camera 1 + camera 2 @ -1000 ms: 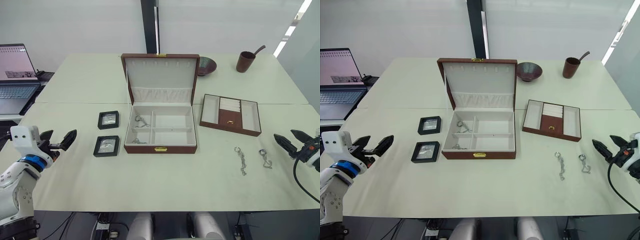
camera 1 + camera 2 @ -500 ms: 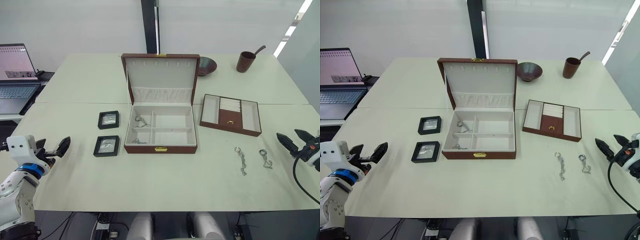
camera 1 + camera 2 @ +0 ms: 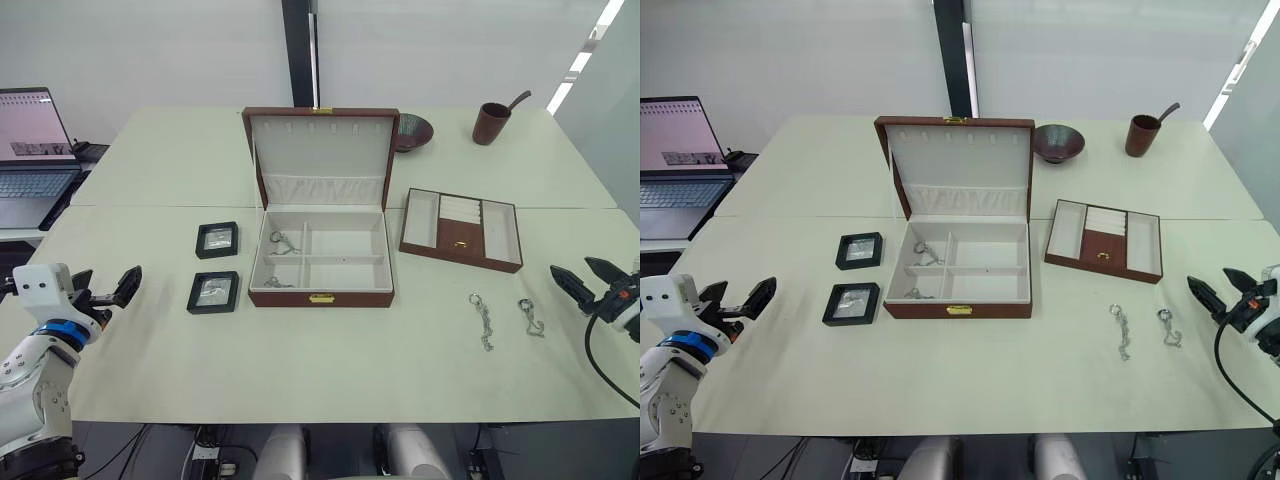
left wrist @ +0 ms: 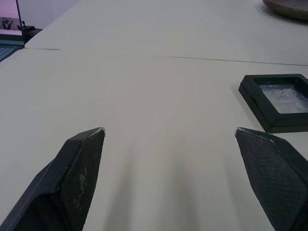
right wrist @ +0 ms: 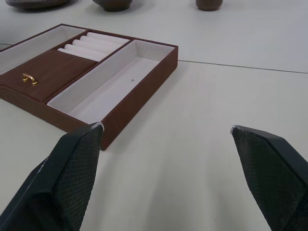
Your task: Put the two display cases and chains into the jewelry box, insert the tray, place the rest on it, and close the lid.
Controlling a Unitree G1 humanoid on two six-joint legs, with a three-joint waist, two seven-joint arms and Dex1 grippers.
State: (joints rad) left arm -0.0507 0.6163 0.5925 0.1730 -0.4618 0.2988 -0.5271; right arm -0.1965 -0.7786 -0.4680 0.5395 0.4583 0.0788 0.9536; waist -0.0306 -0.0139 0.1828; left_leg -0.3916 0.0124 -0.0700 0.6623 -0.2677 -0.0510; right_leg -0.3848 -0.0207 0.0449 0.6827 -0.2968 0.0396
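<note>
The jewelry box (image 3: 290,298) stands open mid-table, its lid (image 3: 320,150) upright behind it. Thin chains (image 3: 283,241) lie in its left compartments. The two display cases (image 3: 217,240) (image 3: 213,292) rest on the table just left of the box. My left gripper (image 3: 105,284) hovers open and empty near the table's left edge, well left of the nearer case (image 4: 281,98). Right of the box sits the tray (image 3: 420,215), and in front of it two more chains (image 3: 484,320) (image 3: 530,317). My right gripper (image 3: 582,275) is open and empty, right of those chains.
A dark bowl (image 3: 413,130) and a brown mug with a spoon (image 3: 491,122) stand at the back right. An open laptop (image 3: 30,150) sits on a side table to the left. The tray's corner (image 5: 91,72) lies ahead of the right fingers.
My left gripper has drawn back toward the table's left edge, away from the display cases. The right gripper has barely shifted. Nothing on the table has moved.
</note>
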